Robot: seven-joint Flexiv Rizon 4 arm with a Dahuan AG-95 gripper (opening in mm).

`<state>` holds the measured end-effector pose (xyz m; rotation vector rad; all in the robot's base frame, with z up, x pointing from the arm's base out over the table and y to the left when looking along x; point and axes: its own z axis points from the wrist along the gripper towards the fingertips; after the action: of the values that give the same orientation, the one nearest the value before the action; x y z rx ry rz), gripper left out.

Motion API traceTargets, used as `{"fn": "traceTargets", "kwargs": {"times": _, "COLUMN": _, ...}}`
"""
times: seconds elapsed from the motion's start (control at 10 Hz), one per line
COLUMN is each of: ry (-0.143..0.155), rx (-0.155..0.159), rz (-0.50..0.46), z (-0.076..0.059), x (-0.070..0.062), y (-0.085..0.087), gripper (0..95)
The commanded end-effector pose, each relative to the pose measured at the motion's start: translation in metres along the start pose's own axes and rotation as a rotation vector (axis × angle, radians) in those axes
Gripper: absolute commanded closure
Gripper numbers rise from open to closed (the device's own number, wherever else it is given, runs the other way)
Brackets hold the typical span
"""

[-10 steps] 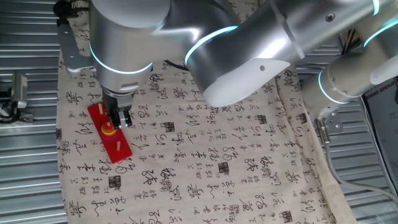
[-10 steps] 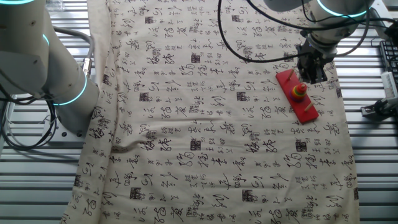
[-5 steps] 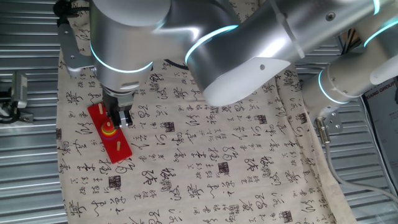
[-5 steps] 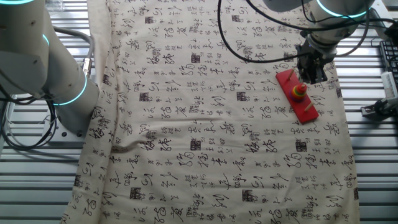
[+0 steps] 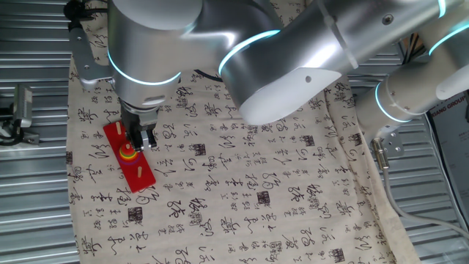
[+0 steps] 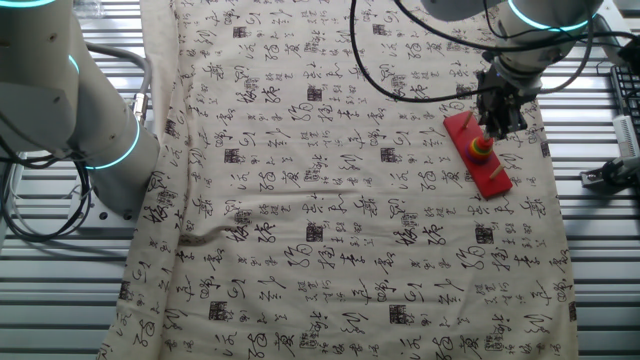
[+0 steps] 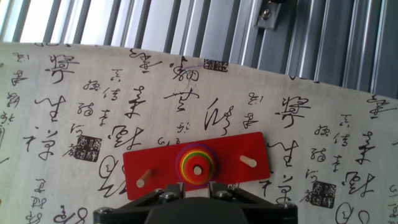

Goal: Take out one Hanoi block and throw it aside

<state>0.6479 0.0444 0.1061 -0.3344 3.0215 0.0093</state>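
Note:
A long red board (image 7: 155, 167) with three pegs lies on the calligraphy cloth. Its middle peg carries a stack of coloured rings, topped by the tiny red Hanoi block (image 7: 191, 166). The outer two pegs are bare. My gripper (image 7: 197, 186) hangs right above the stack, open and empty. In one fixed view the gripper (image 5: 140, 140) is just above the stack (image 5: 128, 153) on the board (image 5: 138, 173). In the other fixed view the gripper (image 6: 499, 124) is over the stack (image 6: 482, 149) on the board (image 6: 496, 179).
The cloth (image 5: 242, 191) covers the table, with ribbed metal (image 5: 33, 183) beyond its edges. The cloth's edge lies close behind the board (image 7: 186, 59). A second arm's base (image 6: 110, 150) stands at the far left of the other fixed view.
The gripper has stayed in place above the ring stack. The board and rings have not moved.

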Motion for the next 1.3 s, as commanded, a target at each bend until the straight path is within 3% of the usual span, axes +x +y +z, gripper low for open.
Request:
{"fn": "traceTargets", "kwargs": {"times": 0.1, "ry": -0.002, "rx": -0.001, "rz": 0.000, "z": 0.002, "x": 0.000, "y": 0.000, "gripper": 76.0}}
{"fn": "traceTargets", "kwargs": {"times": 1.3, "ry": 0.000, "rx": -0.001, "rz": -0.009, "z": 0.014, "x": -0.008, "y": -0.001, "gripper": 76.0}}
